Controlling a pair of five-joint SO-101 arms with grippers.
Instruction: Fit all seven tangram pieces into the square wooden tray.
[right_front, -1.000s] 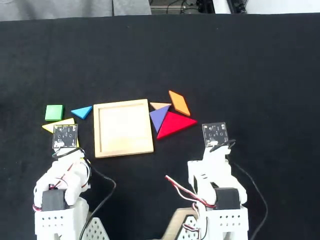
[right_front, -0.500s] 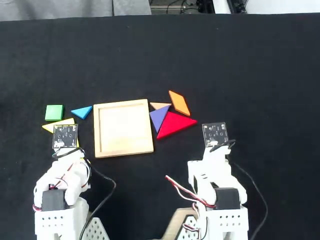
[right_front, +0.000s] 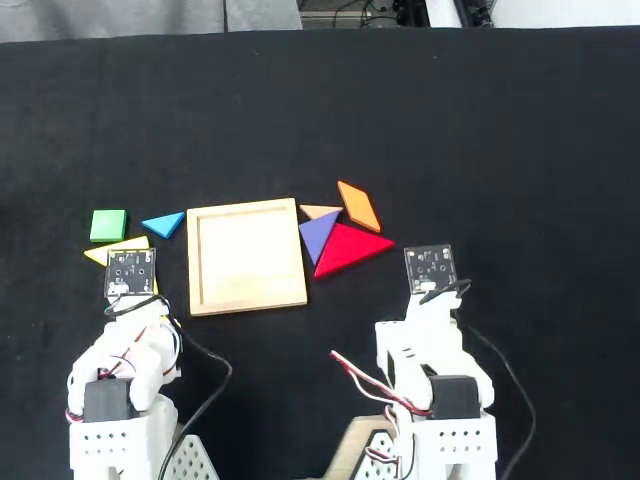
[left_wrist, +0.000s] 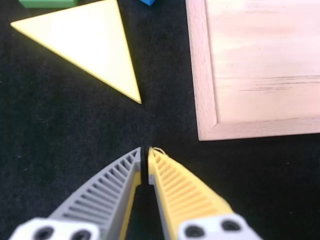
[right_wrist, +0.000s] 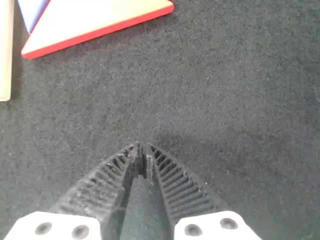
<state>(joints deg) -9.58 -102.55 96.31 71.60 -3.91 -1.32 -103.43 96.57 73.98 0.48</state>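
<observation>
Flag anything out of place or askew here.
Nothing looks damaged or spilled. The tray sits slightly rotated and is empty. Beside it, the purple triangle lies pressed against the red triangle, so that cluster is crowded rather than spread out.

A wooden tray (right_front: 246, 256) sits mid-table. Left of it lie a green square (right_front: 108, 224), blue triangle (right_front: 164, 223) and yellow triangle (right_front: 113, 249); right, a purple triangle (right_front: 318, 236), red triangle (right_front: 348, 248) and orange parallelogram (right_front: 359, 206).
</observation>
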